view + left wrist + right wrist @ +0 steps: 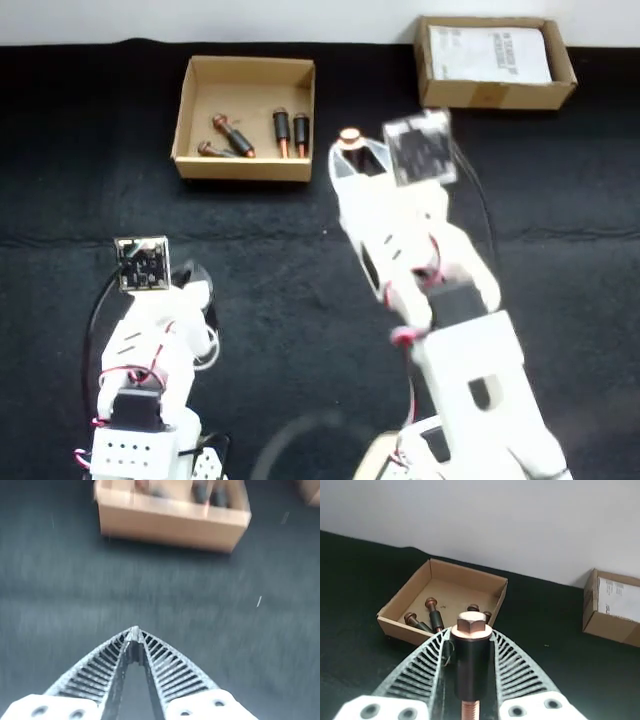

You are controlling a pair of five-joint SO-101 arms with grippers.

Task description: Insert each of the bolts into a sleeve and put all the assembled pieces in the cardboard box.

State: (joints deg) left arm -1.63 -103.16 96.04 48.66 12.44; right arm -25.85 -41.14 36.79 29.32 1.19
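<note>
My right gripper (470, 640) is shut on an assembled piece (471, 667), a copper bolt inside a black sleeve, held upright. From above, that piece (350, 138) hangs just right of the cardboard box (244, 72), above the mat. Several assembled pieces (232, 135) lie inside the box (405, 600), and the right wrist view shows them (434, 615) beyond the held bolt. My left gripper (134, 632) is shut with nothing in it, low over the black mat near the table's front left (195, 280). The box (170, 525) lies ahead of it.
A second cardboard box (493, 60) holding a white printed sheet stands at the back right, also in the right wrist view (612, 607). Black cloth (300, 300) covers the table between the arms and the boxes.
</note>
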